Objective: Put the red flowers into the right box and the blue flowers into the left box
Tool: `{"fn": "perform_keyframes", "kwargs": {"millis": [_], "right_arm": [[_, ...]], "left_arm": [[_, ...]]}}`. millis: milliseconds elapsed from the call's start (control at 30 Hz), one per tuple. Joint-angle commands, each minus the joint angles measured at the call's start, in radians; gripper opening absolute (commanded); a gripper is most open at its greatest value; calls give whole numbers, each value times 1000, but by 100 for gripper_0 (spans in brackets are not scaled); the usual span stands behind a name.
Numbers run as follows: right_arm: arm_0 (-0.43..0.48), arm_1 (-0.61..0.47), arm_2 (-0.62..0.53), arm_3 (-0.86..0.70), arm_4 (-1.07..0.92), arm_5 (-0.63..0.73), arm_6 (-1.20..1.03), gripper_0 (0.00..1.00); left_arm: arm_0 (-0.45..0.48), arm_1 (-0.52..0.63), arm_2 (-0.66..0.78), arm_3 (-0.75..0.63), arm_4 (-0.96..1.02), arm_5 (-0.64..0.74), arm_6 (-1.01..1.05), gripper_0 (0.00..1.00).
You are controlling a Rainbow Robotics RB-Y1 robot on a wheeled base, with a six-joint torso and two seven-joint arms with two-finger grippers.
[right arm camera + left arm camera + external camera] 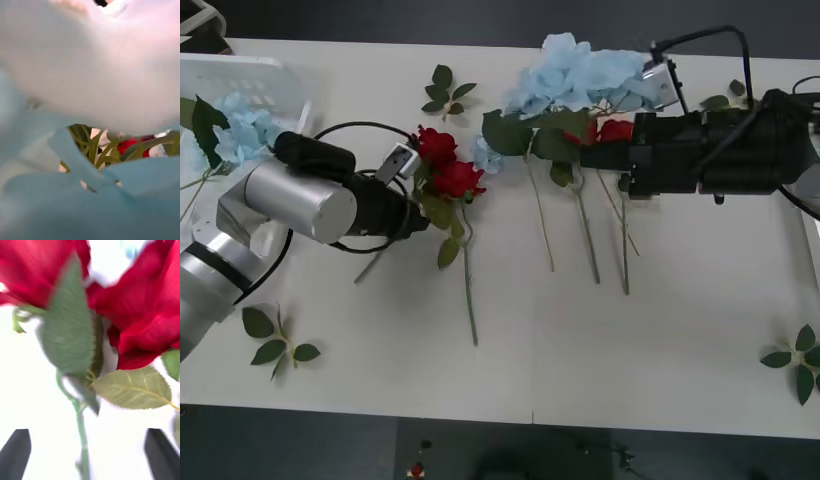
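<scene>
Front view: we see the left gripper (412, 195) reaching across the table (510, 370) to two red flowers (448, 168) lying near the middle, stems trailing toward the robot. The right arm stretches in from the right, with the right gripper (605, 150) buried at the pile of blue flowers (580, 75) at the far middle; two more red blooms peek out just beside it. The left box (240, 75) sits at the far left corner with one blue cluster (240, 130) already in it. Loose leaf sprigs (275, 345) are scattered around.

Right wrist view: pale blue petals (90, 75) press right against the lens, with green stems (97, 150) and a bit of red (129, 144) behind. We cannot tell how these jaws stand.

Left wrist view: black fingers (17, 452) are spread wide, released, with a rose stem (82, 435) running between them and red blooms (146, 311) just ahead.

Progress, as we judge it: early. One blue is boxed; most blues and all visible reds are still on the table.
</scene>
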Motion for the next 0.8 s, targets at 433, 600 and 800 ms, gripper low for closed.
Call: {"fn": "perform_keyframes", "kwargs": {"millis": [433,600,800], "right_arm": [[59,180,0,-18,-3,21,20,0],[62,225,0,-19,-31,7,20,0],[62,262,0,-19,-81,1,20,0]], "left_arm": [[378,171,454,-184,1039,129,-820,100],[392,127,452,-83,1266,244,-973,100],[392,22,426,-54,1326,374,-973,100]]}}
